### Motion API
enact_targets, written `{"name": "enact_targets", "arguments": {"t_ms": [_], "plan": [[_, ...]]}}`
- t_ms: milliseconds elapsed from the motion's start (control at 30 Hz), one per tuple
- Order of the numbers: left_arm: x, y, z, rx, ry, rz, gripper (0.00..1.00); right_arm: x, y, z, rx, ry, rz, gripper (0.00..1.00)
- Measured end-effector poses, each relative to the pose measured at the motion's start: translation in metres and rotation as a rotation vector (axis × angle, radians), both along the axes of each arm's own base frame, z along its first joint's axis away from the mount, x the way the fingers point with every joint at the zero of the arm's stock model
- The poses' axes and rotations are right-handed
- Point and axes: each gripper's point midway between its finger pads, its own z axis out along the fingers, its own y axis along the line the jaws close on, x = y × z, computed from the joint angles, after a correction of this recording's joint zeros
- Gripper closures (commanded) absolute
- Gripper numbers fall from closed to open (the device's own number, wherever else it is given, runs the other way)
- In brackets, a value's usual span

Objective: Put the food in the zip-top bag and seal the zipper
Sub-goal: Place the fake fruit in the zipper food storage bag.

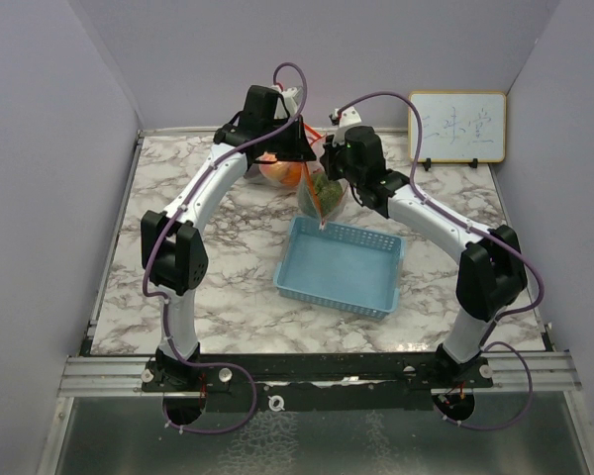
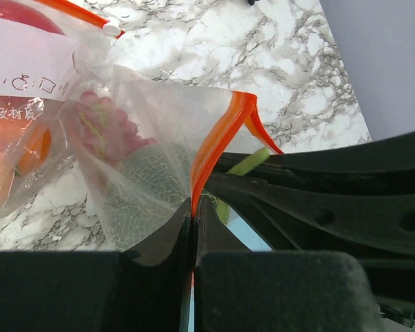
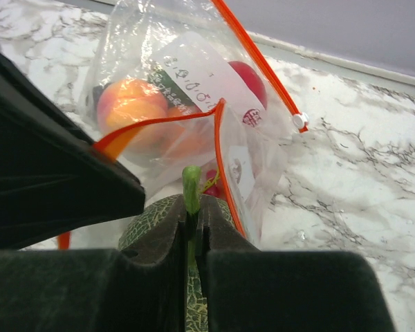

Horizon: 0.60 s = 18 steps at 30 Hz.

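Just beyond the blue basket (image 1: 339,272), the left gripper (image 2: 192,223) clamps the zip-top bag (image 2: 149,104) by its orange zipper rim (image 2: 220,135), apparently keeping the mouth raised; the right gripper (image 3: 194,216) pinches the melon (image 3: 151,216) by its stem (image 3: 191,185) at that mouth; a peach (image 3: 121,104) and other fruit lie in another bag behind.

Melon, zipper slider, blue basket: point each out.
melon (image 2: 149,190), left wrist view, netted green rind.
zipper slider (image 3: 300,122), right wrist view, its white body.
blue basket (image 1: 342,265), top external view, bare floor.
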Motion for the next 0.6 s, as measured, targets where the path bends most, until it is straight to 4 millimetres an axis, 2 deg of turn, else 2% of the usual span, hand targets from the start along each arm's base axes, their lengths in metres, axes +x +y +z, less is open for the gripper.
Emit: {"name": "enact_targets", "arguments": {"t_ms": [100, 167, 300, 367, 467, 533, 600], "plan": [[-0.001, 0.000, 0.010, -0.015, -0.013, 0.004, 1.00, 0.003, -0.004, -0.006, -0.019, 0.012, -0.029, 0.74], [-0.002, -0.002, 0.017, -0.038, -0.017, 0.004, 1.00, 0.010, -0.006, -0.011, -0.038, 0.026, -0.056, 0.57], [0.000, -0.003, 0.028, -0.078, -0.025, 0.012, 1.00, 0.025, -0.011, -0.025, -0.096, 0.064, -0.122, 0.32], [0.002, -0.001, 0.030, -0.090, -0.025, 0.019, 1.00, 0.027, -0.020, -0.027, -0.120, 0.075, -0.147, 0.25], [0.004, -0.002, 0.034, -0.104, -0.031, 0.019, 1.00, 0.023, -0.025, -0.016, -0.130, 0.070, -0.148, 0.22], [0.002, -0.004, 0.036, -0.111, -0.033, 0.011, 1.00, 0.016, -0.023, -0.003, -0.119, 0.058, -0.130, 0.18], [0.002, -0.006, 0.041, -0.117, -0.041, 0.005, 1.00, 0.006, -0.023, 0.021, -0.089, 0.034, -0.106, 0.14]]}}
